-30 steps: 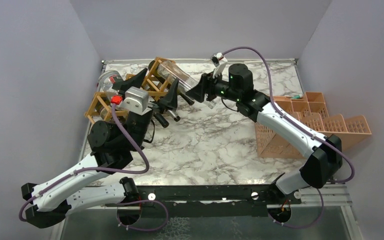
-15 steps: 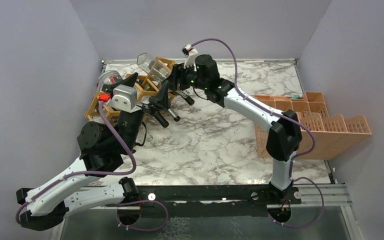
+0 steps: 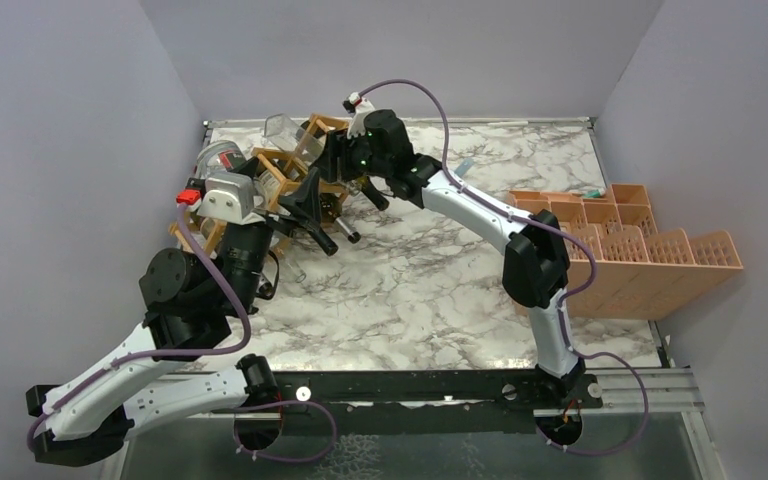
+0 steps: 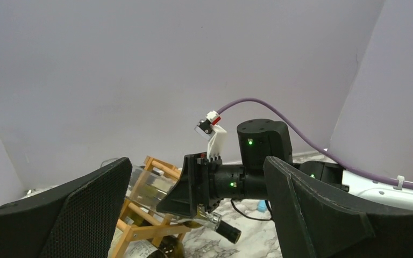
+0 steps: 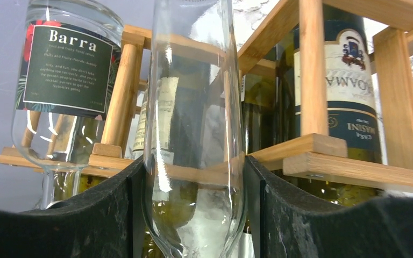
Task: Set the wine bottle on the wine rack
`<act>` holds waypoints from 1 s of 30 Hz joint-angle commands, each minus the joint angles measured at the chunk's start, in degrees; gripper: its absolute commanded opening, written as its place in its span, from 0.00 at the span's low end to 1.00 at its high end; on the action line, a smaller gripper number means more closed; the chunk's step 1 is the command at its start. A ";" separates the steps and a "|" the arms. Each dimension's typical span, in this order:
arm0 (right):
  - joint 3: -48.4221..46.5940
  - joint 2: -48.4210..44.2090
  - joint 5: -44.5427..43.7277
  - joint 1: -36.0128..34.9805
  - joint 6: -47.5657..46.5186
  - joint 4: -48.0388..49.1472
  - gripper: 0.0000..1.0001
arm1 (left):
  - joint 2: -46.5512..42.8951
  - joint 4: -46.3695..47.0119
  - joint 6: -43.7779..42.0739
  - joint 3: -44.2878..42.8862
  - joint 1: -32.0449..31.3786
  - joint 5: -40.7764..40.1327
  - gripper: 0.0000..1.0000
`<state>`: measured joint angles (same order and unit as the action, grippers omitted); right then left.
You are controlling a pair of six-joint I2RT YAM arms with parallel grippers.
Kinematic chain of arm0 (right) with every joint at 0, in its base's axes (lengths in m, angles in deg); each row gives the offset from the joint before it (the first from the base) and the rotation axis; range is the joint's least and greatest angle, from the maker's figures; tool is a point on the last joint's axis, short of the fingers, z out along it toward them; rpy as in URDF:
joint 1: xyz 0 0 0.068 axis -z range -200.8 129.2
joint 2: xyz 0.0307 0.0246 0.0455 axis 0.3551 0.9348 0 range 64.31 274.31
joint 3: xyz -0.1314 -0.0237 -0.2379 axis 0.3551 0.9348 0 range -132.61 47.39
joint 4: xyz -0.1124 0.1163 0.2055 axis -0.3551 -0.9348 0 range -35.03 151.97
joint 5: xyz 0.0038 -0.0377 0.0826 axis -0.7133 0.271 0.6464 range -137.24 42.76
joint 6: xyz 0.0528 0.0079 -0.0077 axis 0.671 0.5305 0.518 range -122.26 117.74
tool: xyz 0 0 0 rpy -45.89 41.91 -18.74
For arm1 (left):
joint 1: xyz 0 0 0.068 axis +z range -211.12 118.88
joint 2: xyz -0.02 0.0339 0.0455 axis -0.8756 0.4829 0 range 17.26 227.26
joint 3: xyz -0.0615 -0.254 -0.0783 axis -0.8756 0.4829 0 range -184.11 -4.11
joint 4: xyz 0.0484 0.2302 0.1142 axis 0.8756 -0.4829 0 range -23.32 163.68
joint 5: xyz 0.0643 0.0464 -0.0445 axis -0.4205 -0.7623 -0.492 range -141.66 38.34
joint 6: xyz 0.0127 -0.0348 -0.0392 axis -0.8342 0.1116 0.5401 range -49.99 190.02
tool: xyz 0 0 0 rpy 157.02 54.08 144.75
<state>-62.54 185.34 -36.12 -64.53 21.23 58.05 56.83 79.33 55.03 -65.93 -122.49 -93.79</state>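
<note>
Your marble-patterned table is hard and slick, so anything dropped from here would roll or break rather than settle. The salmon-pink plastic crate, gridded and boxy, sits well apart at the right and plays no part. The wine rack, a light wooden lattice of thin square bars, stands at the far left and is partly loaded. A clear bottle labelled Barra and a dark green bottle lie in its openings, so a sideways push could shift the whole frame or knock a neighbour. The wine bottle you are placing is clear, smooth, round glass. It is held at the top of the rack, lying between two bars, and I judge it is already resting in a cradle. The right gripper is clamped on the glass with a black finger on either side. Smooth glass may slip or twist in that grip if the far end catches a bar. The left gripper is spread wide with nothing in it, close beside the rack; the two grippers are near each other, so mind a collision
</note>
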 commanded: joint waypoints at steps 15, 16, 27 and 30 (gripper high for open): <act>-2.56 1.30 -1.71 -0.38 0.52 1.10 0.71 | -0.07 -11.29 2.09 -1.65 -0.16 -4.60 0.99; -2.43 1.17 -1.76 -0.39 0.44 0.96 0.72 | -0.10 -11.49 1.81 -1.71 -0.16 -4.87 0.99; -1.80 -3.05 -3.78 -0.38 -1.89 -0.10 0.85 | 1.33 -11.15 0.30 -3.10 -0.16 -5.16 0.99; -2.70 -5.59 -6.59 -0.35 -5.33 -1.26 0.87 | 1.84 -12.37 0.27 -4.60 -0.16 -5.17 0.99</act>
<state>-64.39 185.64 -37.59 -65.36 20.66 57.59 58.08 67.81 56.04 -67.09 -122.49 -97.59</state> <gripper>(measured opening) 0.860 0.988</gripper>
